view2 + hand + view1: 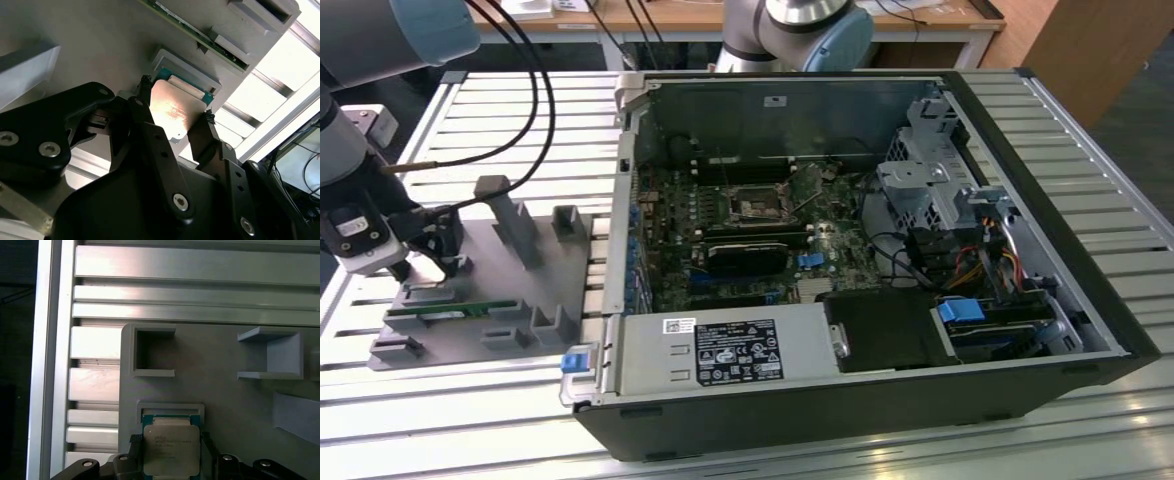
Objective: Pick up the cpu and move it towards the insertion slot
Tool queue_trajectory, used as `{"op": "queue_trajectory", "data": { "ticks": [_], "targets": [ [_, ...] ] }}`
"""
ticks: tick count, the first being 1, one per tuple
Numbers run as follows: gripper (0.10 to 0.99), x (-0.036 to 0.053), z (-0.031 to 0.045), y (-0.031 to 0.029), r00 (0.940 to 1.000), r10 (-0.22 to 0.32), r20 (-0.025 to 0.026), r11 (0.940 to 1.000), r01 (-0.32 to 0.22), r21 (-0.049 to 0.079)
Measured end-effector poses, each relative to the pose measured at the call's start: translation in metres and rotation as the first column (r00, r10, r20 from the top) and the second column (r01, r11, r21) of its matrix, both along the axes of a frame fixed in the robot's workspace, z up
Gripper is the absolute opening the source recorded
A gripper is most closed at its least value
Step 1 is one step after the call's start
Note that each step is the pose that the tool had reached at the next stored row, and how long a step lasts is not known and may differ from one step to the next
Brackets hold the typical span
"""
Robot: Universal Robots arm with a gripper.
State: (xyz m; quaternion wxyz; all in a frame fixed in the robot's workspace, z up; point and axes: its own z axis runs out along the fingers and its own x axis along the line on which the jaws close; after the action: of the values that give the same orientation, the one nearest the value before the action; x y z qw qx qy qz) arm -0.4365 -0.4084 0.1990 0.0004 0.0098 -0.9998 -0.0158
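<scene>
Second wrist view puts you right up against it: the gripper [176, 100] is closed on the cpu [175, 112], one black finger [150, 125] pressed to each of two opposite edges, the shiny metal lid facing the camera. In the first wrist view the cpu [171, 450] sits between the fingertips, just over the shallow pocket [172, 409] of the grey holder block [225, 400], and I can't tell whether it has fully cleared that pocket.

From the exterior view, the gripper [430, 268] hangs over the holder block [507, 290] at that view's left. It is well apart from the insertion slot [758, 203], the square socket on the motherboard inside the open computer case [1101, 300].

I'd judge the chip light, thin and quite rigid. The metal top looks slick, so an edge grip like this one seems right: square across the sides, firm but not crushing. The underside contacts are likely delicate, and tilting or dropping it would be the worry.
</scene>
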Motion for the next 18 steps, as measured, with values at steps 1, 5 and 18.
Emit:
{"op": "queue_trajectory", "data": {
  "ticks": [1, 5, 18],
  "targets": [
    [0.541, 0.0, 0.0002, 0.0, 1.0, 0.0, 0.0, 1.0, 0.0, 0.0],
    [0.541, 0.0, 0.0011, 0.0, 1.0, 0.0, 0.0001, 1.0, 0.0, 0.0],
    [0.541, 0.0, 0.0054, 0.0, 1.0, 0.0, 0.0, 1.0, 0.0, 0.0]
  ]
}}
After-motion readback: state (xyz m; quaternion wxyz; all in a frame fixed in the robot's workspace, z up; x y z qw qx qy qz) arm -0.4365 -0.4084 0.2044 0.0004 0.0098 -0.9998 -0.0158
